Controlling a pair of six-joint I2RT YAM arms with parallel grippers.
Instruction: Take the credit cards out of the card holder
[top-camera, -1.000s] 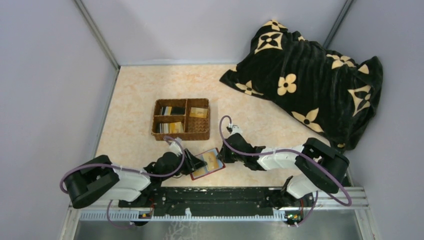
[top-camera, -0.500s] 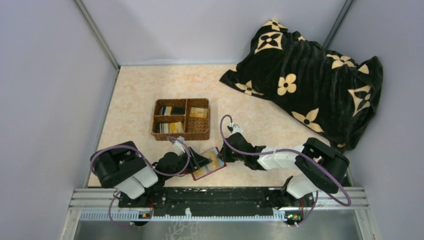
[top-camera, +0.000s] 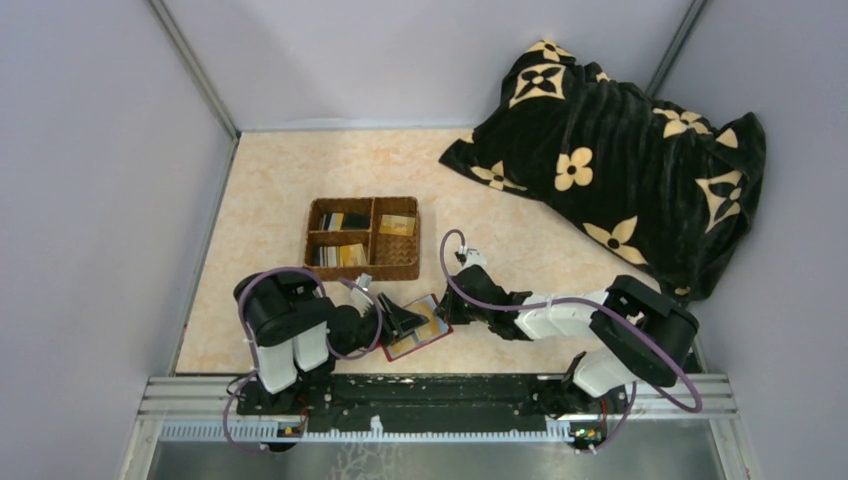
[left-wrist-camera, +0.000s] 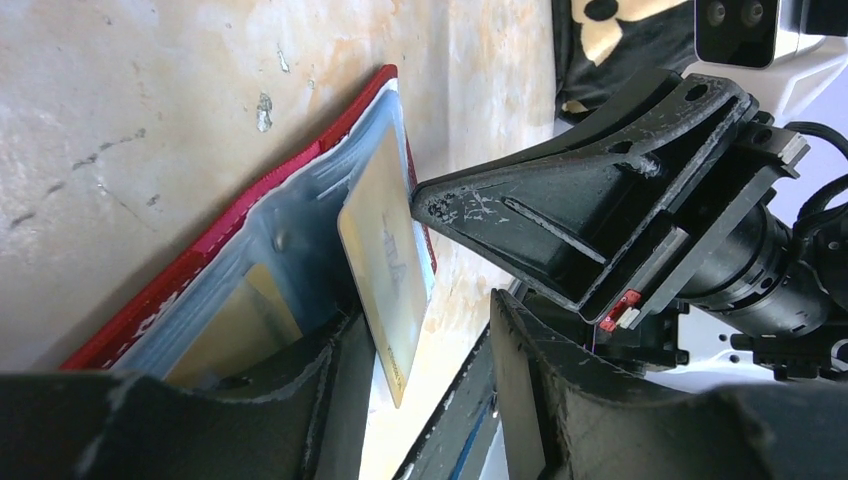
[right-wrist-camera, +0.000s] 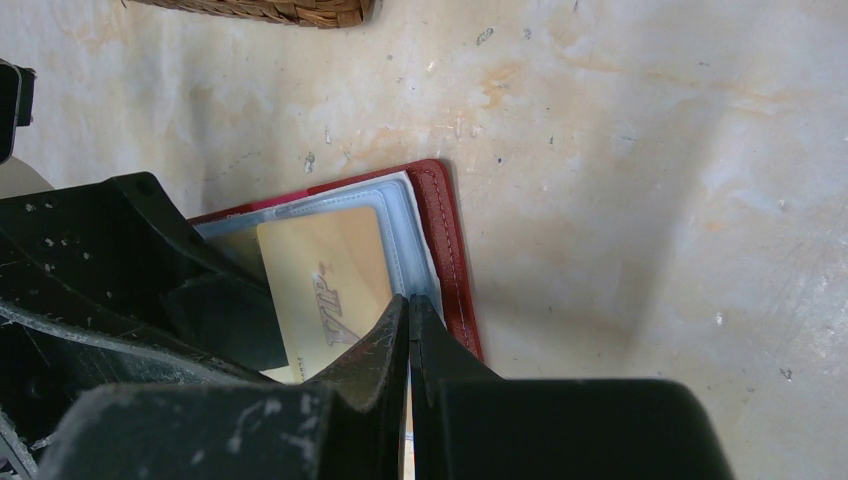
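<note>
We're mid-extraction here. The red card holder (right-wrist-camera: 450, 260) lies open on the table (top-camera: 270, 200), close to the near edge and about midway along it, with the wicker basket (top-camera: 395, 270) just beyond. The right gripper (right-wrist-camera: 408, 310) has its jaws pressed fully together, tips planted on the edge of the clear pocket right beside the red stitched border. It looks like a pin to hold the booklet down; whether a sliver of sleeve is nipped between the tips, I can't tell.

The left gripper (left-wrist-camera: 428, 340) is working from the other side, jaws about half apart. The gold card (left-wrist-camera: 385, 265) stands tilted up out of its sleeve, its free end reaching into the gap between them. It isn't clamped; daylight shows on one side of it. A second yellowish card (left-wrist-camera: 235, 320) shows through the neighbouring pocket.

The next move, I'd say, is to close on that raised end and draw it out along the sleeve while the right tips keep the holder from sliding. It's tricky stuff: a thin, stiff, glossy card in soft, floppy bluish plastic that could drag along with it.

Several credit cards (top-camera: 340, 255) already sit in the basket's compartments.
</note>
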